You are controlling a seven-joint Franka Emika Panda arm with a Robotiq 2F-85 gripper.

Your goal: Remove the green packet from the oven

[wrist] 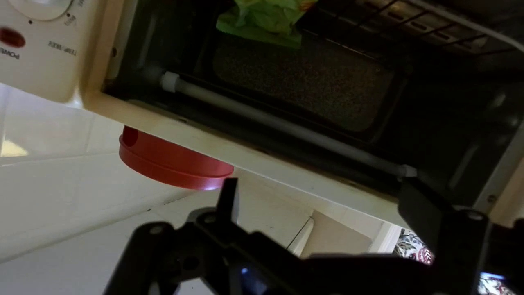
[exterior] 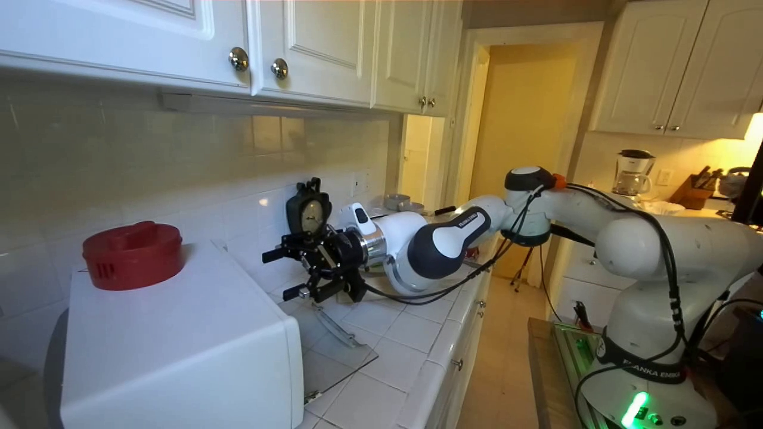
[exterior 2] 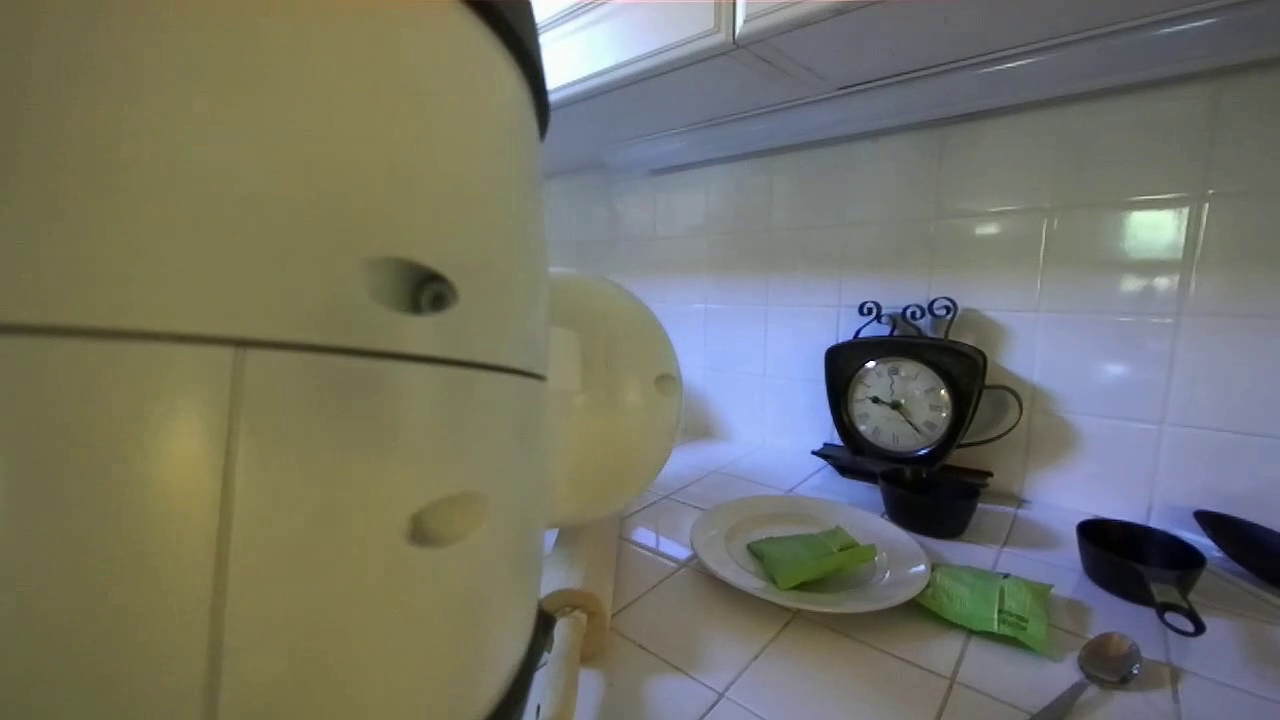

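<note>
Wrist view: the green packet point(wrist: 266, 20) lies inside the oven point(wrist: 286, 172), nearer the edge by the control panel point(wrist: 47, 45). My fingers point(wrist: 227, 198) stand spread, empty, outside, presumably to straddle it; in an exterior view, the glass door point(exterior: 332, 358) is lowered, likely for access.

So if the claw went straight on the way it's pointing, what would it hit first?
Probably the white oven, at its upper front edge; depth is unclear, though, so the claw might pass just over or under that edge.
</note>
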